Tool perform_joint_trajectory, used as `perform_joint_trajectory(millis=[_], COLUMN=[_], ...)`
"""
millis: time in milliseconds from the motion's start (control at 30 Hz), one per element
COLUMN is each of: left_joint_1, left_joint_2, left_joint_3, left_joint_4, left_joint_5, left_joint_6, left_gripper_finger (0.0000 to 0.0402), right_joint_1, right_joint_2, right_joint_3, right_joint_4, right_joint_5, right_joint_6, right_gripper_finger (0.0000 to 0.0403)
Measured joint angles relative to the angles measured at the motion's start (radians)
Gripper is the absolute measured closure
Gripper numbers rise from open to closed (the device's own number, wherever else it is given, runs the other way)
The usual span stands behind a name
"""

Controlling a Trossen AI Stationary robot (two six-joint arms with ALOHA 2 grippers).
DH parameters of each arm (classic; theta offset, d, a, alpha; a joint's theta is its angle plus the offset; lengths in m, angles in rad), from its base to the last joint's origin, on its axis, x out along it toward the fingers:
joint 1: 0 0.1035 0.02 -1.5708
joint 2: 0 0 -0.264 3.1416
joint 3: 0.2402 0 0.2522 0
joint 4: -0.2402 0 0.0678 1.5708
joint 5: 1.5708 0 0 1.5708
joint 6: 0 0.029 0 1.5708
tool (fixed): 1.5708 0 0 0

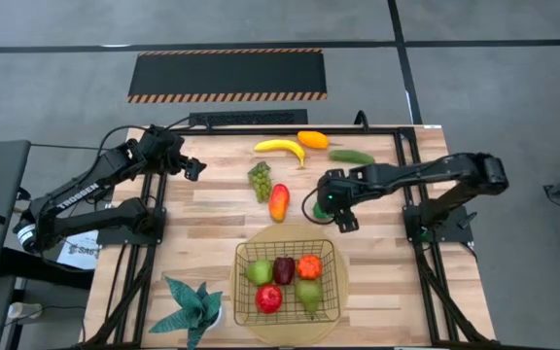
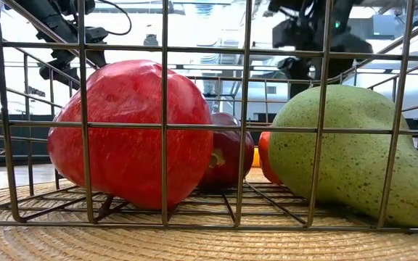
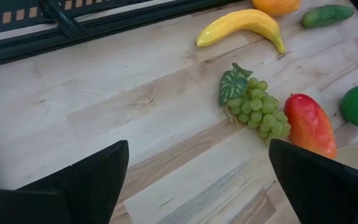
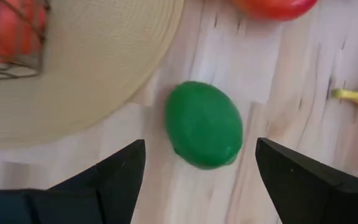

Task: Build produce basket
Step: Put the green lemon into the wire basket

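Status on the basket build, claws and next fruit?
Right claw open, over the lime, not gripping. Left claw open, waiting at table's far left. Basket holds five fruits. Nothing blocking the lime.

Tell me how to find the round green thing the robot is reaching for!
Start at the wire basket on its round tan mat. Just past the mat's far edge, the right end effector hangs open over a lime on the bare wood. It is plain, smooth green, unlike the red-orange mango beside it.
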Motion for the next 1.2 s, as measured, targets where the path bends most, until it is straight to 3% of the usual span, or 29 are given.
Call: perform_joint_trajectory(millis=[267, 633, 933, 1200], left_joint_1=[0.002, 0.002, 0.002, 0.002], left_joint_2=[0.016, 0.055, 0.053, 0.053], left_joint_3=[-0.001, -0.001, -0.001, -0.001], left_joint_4=[0.002, -0.004, -0.001, -0.002], left_joint_5=[-0.027, -0.026, -0.027, -0.03], left_joint_6=[-0.011, -0.011, -0.01, -0.009], left_gripper_finger=[0.0028, 0.0028, 0.0028, 0.0028], right_joint_1=[-0.09, -0.14, -0.139, -0.143], right_joint_2=[0.093, 0.252, 0.208, 0.011], right_joint_3=[-0.038, -0.028, -0.037, -0.016], right_joint_4=[0.089, 0.122, 0.137, 0.131], right_joint_5=[-0.079, -0.132, -0.138, -0.13], right_joint_6=[-0.165, -0.222, -0.134, 0.073], right_gripper_finger=[0.0081, 0.0082, 0.0133, 0.0146])
